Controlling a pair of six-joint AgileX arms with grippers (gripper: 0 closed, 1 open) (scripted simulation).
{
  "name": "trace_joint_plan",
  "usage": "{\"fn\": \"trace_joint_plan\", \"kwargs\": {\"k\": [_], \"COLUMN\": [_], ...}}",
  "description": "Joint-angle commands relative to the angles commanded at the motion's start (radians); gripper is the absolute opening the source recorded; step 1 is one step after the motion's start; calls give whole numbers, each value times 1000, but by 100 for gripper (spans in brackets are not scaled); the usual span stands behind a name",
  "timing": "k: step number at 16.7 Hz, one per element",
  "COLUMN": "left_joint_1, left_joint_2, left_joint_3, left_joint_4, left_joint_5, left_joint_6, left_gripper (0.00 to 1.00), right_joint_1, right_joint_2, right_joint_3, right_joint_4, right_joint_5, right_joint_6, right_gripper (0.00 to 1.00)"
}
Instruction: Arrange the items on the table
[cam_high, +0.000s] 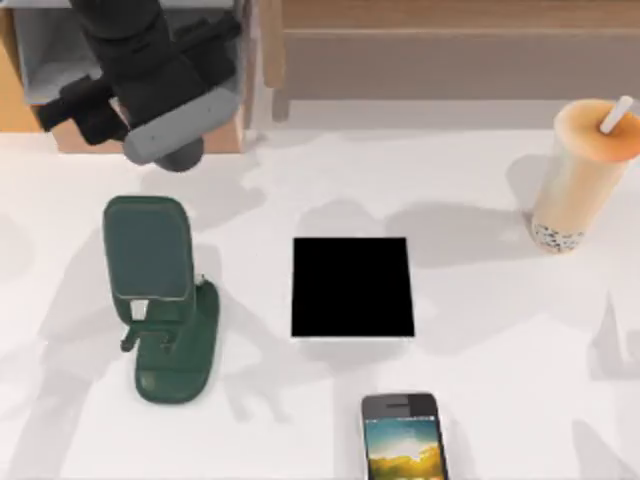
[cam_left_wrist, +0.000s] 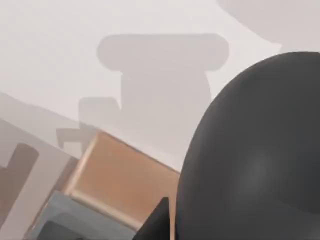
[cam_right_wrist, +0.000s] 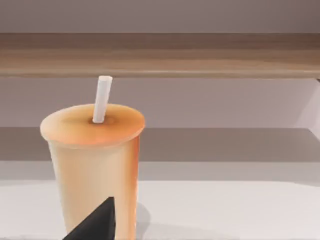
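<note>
— White is the largest thing here, the table (cam_high: 480, 330). What stands behind it?

— A wooden shelf unit (cam_high: 450, 50), along the far edge. In the right wrist view it runs behind the cup, beyond the right gripper (cam_right_wrist: 92, 225).

— And the left arm (cam_high: 150, 70)?

— It hangs above a wooden box (cam_high: 30, 60) with a grey inside, at the far left corner. The left gripper (cam_left_wrist: 157, 222) is over this box, and a dark grey rounded shape (cam_left_wrist: 255, 150) sits very close beside it. I cannot tell what the shape is, nor whether this pincer grips anything.

— The green phone stand (cam_high: 160, 300)?

— Nearer than the left gripper, upright on the table. The black square pad (cam_high: 352, 287) lies further to the right of it.

— Where is the drink cup (cam_right_wrist: 92, 165)?

— Upright on the table, just in front of the right gripper, its white straw (cam_right_wrist: 101, 100) pointing up. If that pincer is open or closed, I cannot tell.

— The smartphone (cam_high: 403, 440)?

— Flat at the near edge, screen up, well apart from the left gripper.
</note>
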Motion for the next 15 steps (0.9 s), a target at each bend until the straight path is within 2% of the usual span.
{"fn": "trace_joint_plan", "kwargs": {"k": [4, 7, 15], "left_joint_1": [-220, -329, -352], "left_joint_2": [239, 352, 378], "left_joint_3": [100, 139, 132], "left_joint_4": [20, 31, 44], "left_joint_5": [33, 54, 60], "left_joint_6": [115, 162, 173], "left_gripper": [0, 0, 0], "right_joint_1": [0, 0, 0], "right_joint_2": [0, 0, 0], "right_joint_3": [0, 0, 0], "right_joint_4": [0, 0, 0], "right_joint_5": [0, 0, 0], "right_joint_6": [0, 0, 0], "right_gripper": [100, 100, 100]}}
